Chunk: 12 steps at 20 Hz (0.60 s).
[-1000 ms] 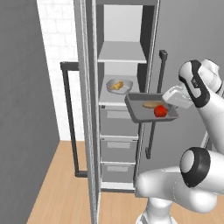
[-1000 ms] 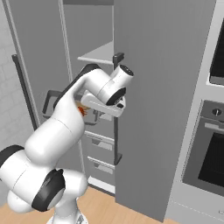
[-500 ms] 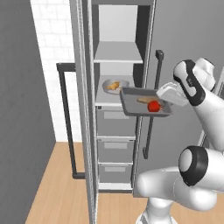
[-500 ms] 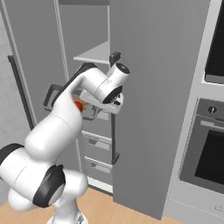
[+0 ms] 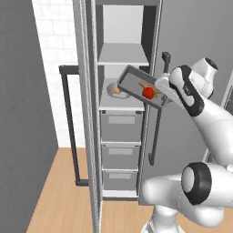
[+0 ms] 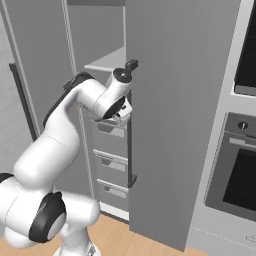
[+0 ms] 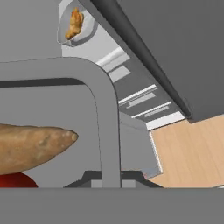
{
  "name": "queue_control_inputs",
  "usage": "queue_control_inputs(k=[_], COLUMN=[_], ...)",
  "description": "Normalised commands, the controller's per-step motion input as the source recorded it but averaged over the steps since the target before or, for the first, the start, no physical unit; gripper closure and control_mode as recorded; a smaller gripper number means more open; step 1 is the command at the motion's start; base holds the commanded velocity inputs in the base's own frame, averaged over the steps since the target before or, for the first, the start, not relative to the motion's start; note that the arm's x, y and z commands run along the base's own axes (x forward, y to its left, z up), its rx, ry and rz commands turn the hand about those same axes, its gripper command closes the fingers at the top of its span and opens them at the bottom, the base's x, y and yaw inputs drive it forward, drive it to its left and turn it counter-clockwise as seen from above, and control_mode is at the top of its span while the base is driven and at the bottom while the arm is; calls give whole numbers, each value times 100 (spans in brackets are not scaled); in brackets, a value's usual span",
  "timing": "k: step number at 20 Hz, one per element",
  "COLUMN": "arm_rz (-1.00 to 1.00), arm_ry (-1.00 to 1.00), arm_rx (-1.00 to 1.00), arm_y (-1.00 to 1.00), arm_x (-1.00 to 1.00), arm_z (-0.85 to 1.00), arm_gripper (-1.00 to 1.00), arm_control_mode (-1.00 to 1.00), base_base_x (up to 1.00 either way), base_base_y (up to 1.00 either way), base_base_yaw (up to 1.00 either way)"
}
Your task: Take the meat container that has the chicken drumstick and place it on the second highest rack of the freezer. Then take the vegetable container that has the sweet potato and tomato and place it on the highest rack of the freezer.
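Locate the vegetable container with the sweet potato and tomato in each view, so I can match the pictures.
Left base view: vegetable container tilted, centre, in front of the open freezer, held at its right end by the gripper.
Right base view: I cannot make it out; the arm stands in front of that spot.
Hand view: its rim fills the left half, sweet potato inside.
Shared landmark: the freezer drawers.
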Motion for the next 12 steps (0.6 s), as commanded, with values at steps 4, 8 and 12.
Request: queue_control_inputs(k=[4, 8, 12], arm_rz=[-65, -58, -52], arm_ry=[5, 0, 0], arm_rx=[18, 20, 20], arm_y=[18, 16, 9], arm_x=[11, -1, -4], arm_z=[42, 31, 27], arm_gripper=[100, 100, 100], arm_control_mode=[-100, -100, -100], base_base_x=[0, 0, 0], base_base_y=[0, 0, 0], base_base_yaw=[0, 0, 0])
